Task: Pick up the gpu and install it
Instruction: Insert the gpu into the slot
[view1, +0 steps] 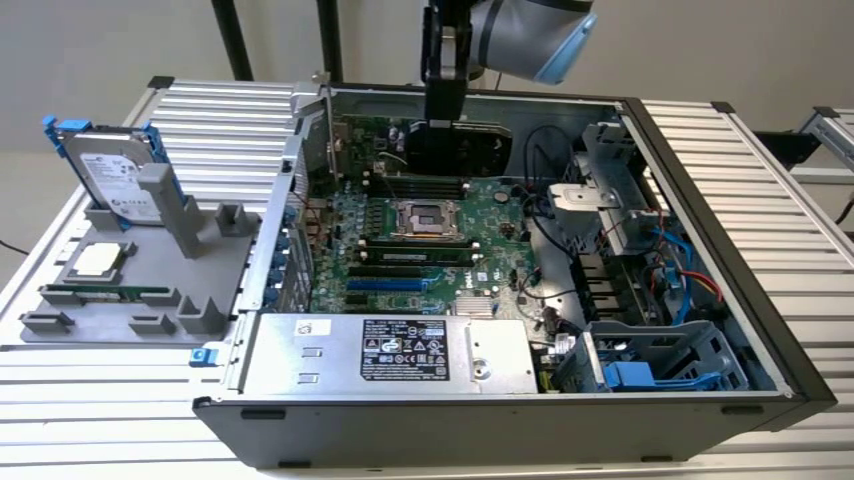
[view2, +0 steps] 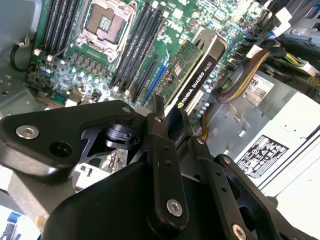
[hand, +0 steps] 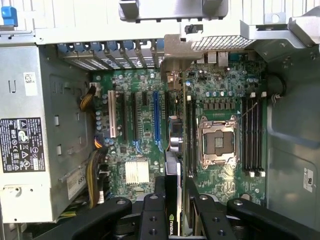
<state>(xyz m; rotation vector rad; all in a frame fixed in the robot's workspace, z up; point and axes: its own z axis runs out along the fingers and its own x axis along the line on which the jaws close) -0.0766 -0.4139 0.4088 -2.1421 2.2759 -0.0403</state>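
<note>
Inside the case (view1: 534, 440) on the slatted table (view1: 747, 170), the gripper (view2: 172, 112) clamps the gpu (view2: 197, 75).

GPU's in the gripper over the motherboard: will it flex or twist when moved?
Probably stiff: the gpu is a circuit board backed by a black shroud. It might pivot, since the gripper pinches just its middle. Likely fragile: bare green circuitry shows.

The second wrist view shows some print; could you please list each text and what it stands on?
gpu: white maker-and-model lettering along its black edge, not quoted here.
Power supply label: symbols and fine print, too small to read.
White sticker beside the cables: too blurred to read.
</note>
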